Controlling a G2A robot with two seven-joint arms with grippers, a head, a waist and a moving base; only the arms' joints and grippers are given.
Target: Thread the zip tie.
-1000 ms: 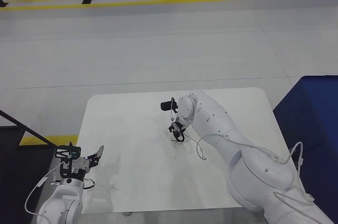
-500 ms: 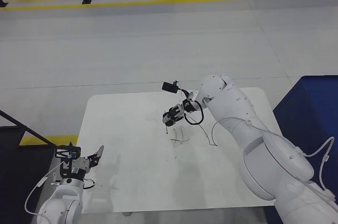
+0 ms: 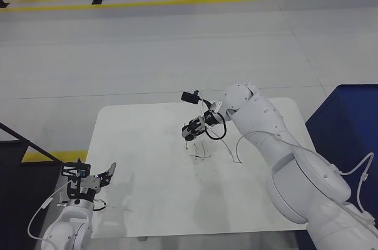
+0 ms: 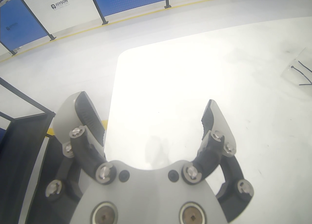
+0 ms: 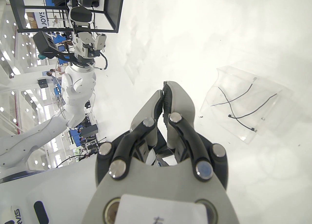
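Near the middle of the white table, a little toward 12 o'clock, thin black zip ties lie on a clear plastic sheet. The right gripper hangs just beside them, at their 11 o'clock. Its jaws are squeezed tight together, and I cannot tell if anything is pinched between them. The left gripper sits at the table's 8 o'clock edge, jaws spread wide, holding nothing.
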